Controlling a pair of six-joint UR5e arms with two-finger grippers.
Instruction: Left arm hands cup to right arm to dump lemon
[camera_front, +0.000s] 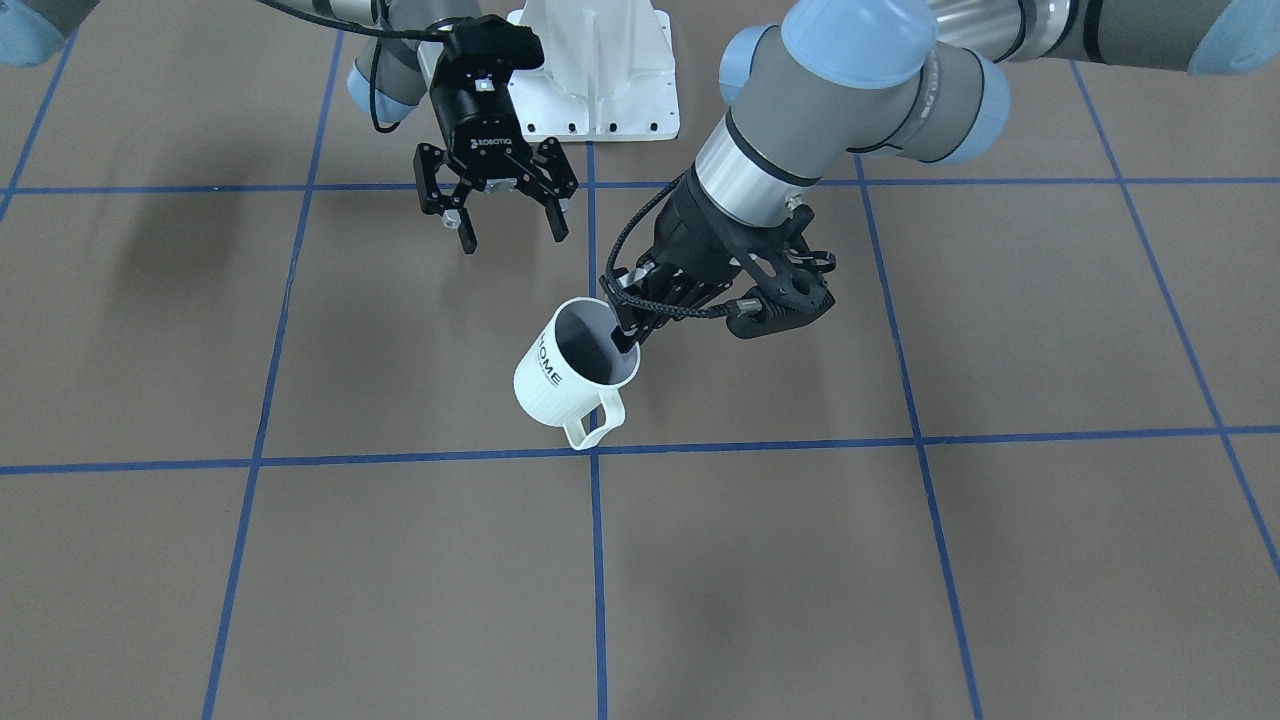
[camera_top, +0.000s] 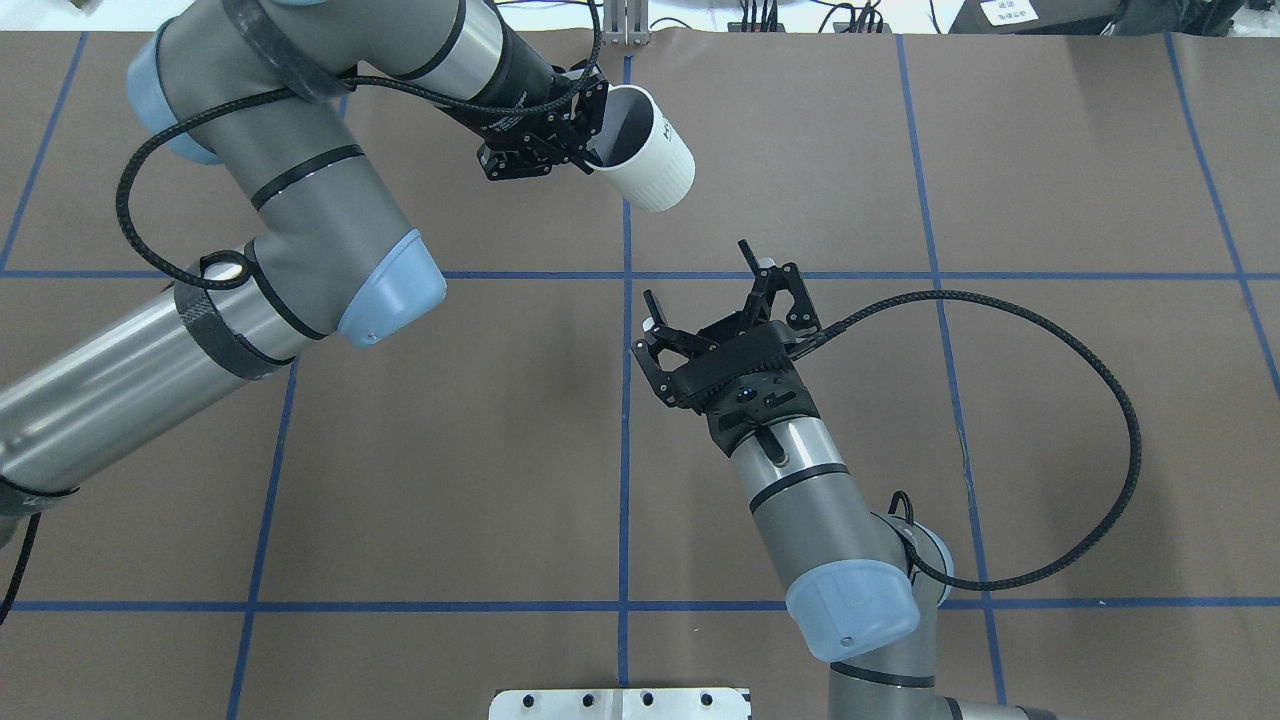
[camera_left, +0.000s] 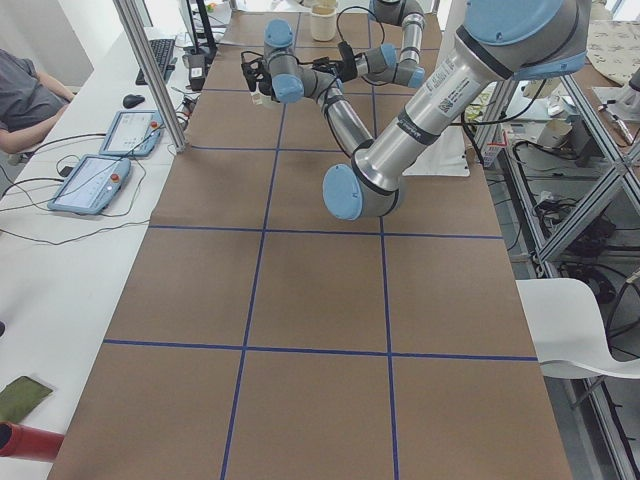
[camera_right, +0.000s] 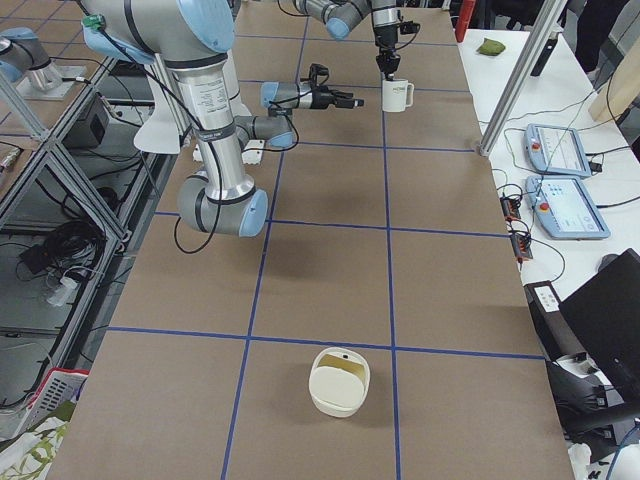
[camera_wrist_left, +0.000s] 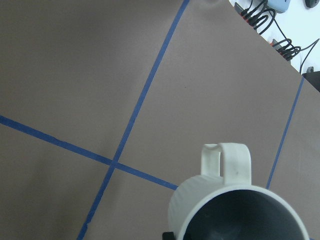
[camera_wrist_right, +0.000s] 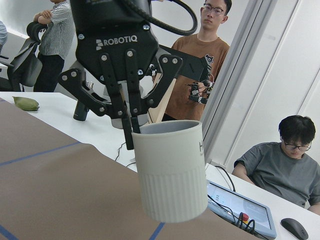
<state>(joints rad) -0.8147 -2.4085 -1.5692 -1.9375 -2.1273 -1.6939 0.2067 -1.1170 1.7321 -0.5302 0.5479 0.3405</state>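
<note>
The white ribbed cup (camera_front: 560, 385) with black "HOME" lettering hangs slightly tilted well above the table, handle toward the operators' side. My left gripper (camera_front: 626, 333) is shut on its rim, one finger inside and one outside. This also shows in the overhead view, with cup (camera_top: 655, 160) and left gripper (camera_top: 588, 150), and in the right wrist view, with cup (camera_wrist_right: 170, 170) and left gripper (camera_wrist_right: 131, 125). My right gripper (camera_front: 515, 238) is open and empty, apart from the cup on the robot's side, and it shows in the overhead view (camera_top: 697, 275). The lemon is not seen. The cup's visible inside (camera_wrist_left: 245, 220) is bare grey.
A cream container (camera_right: 340, 380) stands on the table far toward the robot's right end. The white base plate (camera_front: 600, 70) lies at the robot's edge. Operators, tablets and a green lump (camera_wrist_right: 25, 103) are at the white desk beyond the table's far edge.
</note>
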